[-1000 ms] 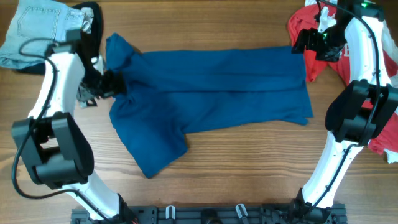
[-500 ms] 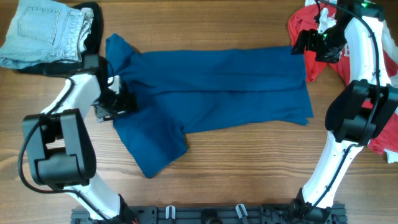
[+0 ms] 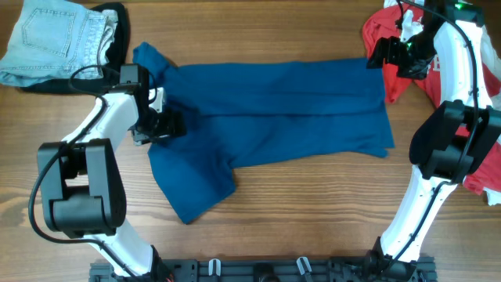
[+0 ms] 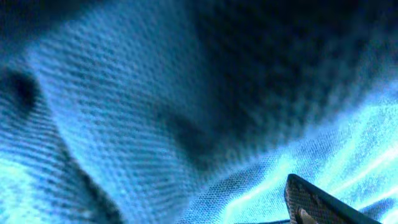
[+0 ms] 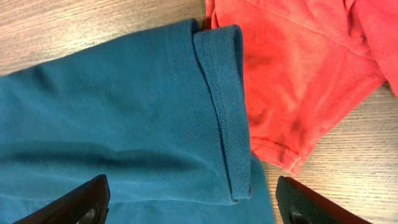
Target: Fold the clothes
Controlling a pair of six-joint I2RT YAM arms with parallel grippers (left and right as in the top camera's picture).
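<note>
The dark blue shirt point(image 3: 274, 110) lies spread across the middle of the table, folded lengthwise, with a sleeve flap hanging toward the front left. My left gripper point(image 3: 166, 125) rests low on the shirt's left part. The left wrist view is filled with blue fabric point(image 4: 124, 112) at very close range, and only one fingertip point(image 4: 311, 202) shows. My right gripper point(image 3: 382, 53) hovers open over the shirt's far right corner, with the hemmed edge point(image 5: 224, 112) between its fingers point(image 5: 193, 208). The red T-shirt point(image 3: 383, 31) lies crumpled at the far right, touching that corner point(image 5: 298, 62).
Folded pale denim jeans point(image 3: 51, 39) sit at the far left corner, on a black garment point(image 3: 117, 35). More red fabric point(image 3: 481, 180) lies along the right edge behind the right arm. Bare wooden table point(image 3: 313, 211) runs in front of the shirt.
My left gripper has moved right and slightly toward the front, from the shirt's left edge onto the fabric. The shirt's left edge has shifted a little. The right arm has not moved.
</note>
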